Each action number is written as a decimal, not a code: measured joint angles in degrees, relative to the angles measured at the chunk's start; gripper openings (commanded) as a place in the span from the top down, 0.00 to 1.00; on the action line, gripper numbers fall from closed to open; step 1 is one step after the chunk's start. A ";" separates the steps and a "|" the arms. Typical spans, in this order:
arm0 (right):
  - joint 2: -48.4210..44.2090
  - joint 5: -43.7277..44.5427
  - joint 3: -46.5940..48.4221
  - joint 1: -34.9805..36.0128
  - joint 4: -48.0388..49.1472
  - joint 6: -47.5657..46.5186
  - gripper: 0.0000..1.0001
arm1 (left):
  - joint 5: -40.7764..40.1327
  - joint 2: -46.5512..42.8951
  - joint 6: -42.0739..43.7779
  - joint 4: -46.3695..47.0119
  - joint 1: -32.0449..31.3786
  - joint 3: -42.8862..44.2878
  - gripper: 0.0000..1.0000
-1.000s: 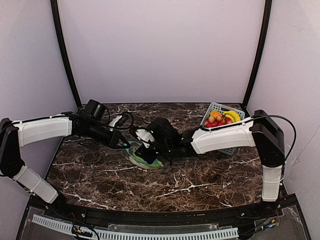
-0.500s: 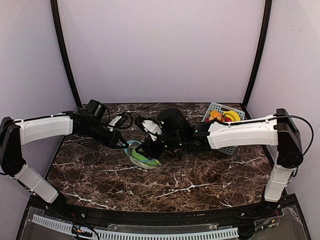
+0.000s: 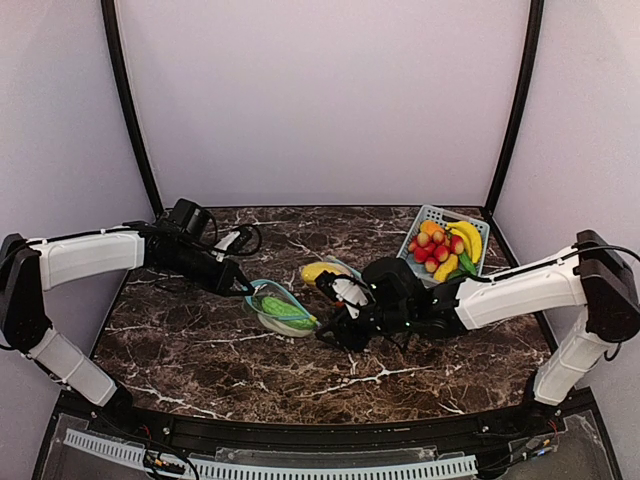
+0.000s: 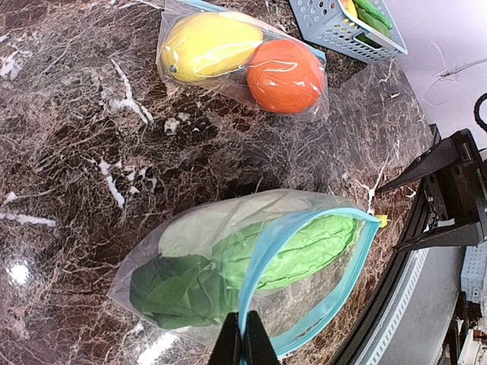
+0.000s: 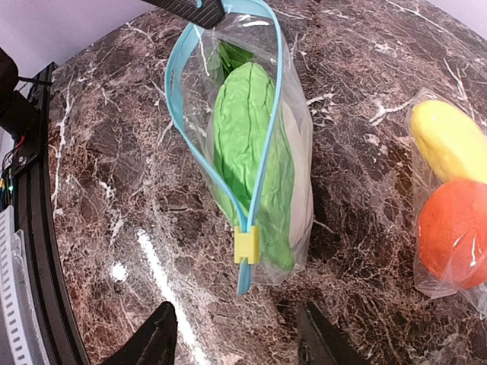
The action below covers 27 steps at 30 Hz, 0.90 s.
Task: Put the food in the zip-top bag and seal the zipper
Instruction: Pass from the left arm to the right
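One tip for the zip — my left gripper point(image 4: 243, 342) is pinched shut on the teal rim of the zip-top bag point(image 5: 303, 198) with the green food point(image 5: 247, 129) inside, so I'd close the open right gripper point(image 5: 237, 325) squarely on the yellow slider point(image 5: 246, 246) and drag straight.

Soft, even light from above fills the overhead view. The pale walls point(image 3: 320, 100) take a faint lilac cast, and the arms throw only weak, diffuse shadows on the dark counter point(image 3: 400, 370). The black frame posts point(image 3: 128, 110) slant and curve slightly near the picture's edges. In both wrist views the glossy marble carries white glare: spots at the left in the left wrist view, a streak in the right wrist view. The zip-top bag point(image 4: 190, 228) film shows a pale sheen, and the orange-red ball point(image 4: 285, 74) has small highlights. The left end effector point(image 4: 243, 342), close to the lens, is soft; the right end effector point(image 5: 237, 338) is a dark silhouette.
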 measured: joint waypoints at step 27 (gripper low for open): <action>4.33 0.98 0.02 -0.11 5.57 -1.36 0.87 | 0.00 0.00 0.00 -0.02 0.00 0.00 0.99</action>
